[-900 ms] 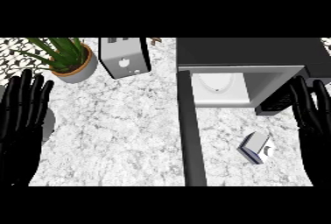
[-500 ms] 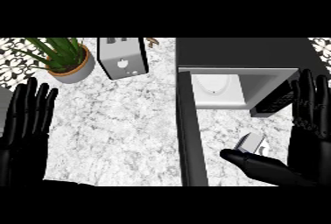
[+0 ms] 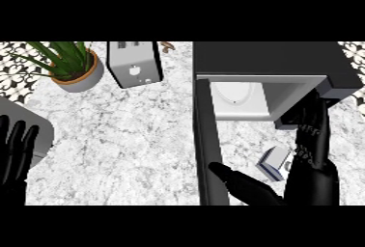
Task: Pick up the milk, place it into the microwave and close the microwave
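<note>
Right hand (image 3: 311, 159) was positioned over the counter (image 3: 128, 140) in front of the microwave (image 3: 274, 67), with my fingers (image 3: 314, 120) extended straight toward the appliance and my thumb (image 3: 239, 182) spread out to the left. Nothing was grasped; the hand was released.

The milk (image 3: 273, 163), a small carton, lay tilted on the counter in the space between my thumb and my fingers. Its right edge was just beside the fingers, possibly touching them; contact could not be confirmed. The thumb tip sat well to the left of the carton, over the microwave door.

The microwave stood directly beyond the carton. Its door (image 3: 206, 144) was swung open and ran as a dark vertical bar along the left side of the carton. A white plate (image 3: 239, 94) was visible inside the lit cavity. My fingertips reached up over the control panel, right of the cavity opening.

Left hand (image 3: 16, 154) rested at the left edge of the view, fingers straight and pointing up, holding nothing, partly over a grey object (image 3: 32, 128) at that edge.

Farther back on the counter stood a toaster (image 3: 134, 63) and, to its left, a potted plant (image 3: 68, 65).
</note>
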Tool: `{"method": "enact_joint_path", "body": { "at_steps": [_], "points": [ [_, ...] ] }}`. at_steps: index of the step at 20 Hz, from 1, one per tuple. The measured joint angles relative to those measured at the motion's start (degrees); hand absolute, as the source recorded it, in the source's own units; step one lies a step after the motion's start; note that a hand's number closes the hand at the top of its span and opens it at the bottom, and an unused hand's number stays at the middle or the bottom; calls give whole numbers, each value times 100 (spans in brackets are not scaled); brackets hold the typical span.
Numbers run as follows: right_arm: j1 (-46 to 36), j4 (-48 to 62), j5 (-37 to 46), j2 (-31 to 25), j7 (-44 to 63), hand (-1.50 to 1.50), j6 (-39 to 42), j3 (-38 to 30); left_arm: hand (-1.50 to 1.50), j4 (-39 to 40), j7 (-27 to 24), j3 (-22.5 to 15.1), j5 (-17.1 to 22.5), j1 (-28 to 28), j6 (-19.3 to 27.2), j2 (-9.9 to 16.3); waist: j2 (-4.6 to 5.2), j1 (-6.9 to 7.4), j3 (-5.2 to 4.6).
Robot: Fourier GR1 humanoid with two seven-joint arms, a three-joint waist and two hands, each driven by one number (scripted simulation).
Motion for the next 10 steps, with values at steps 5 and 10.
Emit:
{"method": "enact_joint_path", "body": {
  "at_steps": [5, 10],
  "points": [
    [113, 51, 611, 6, 472, -150, -439, 290, -150, -399, -187, 114, 301, 693, -319, 15, -1, 3, -1],
    [522, 175, 384, -25, 241, -150, -713, 287, -150, -724, -215, 353, 646, 1151, -568, 35, -2, -1, 1]
  ]
}}
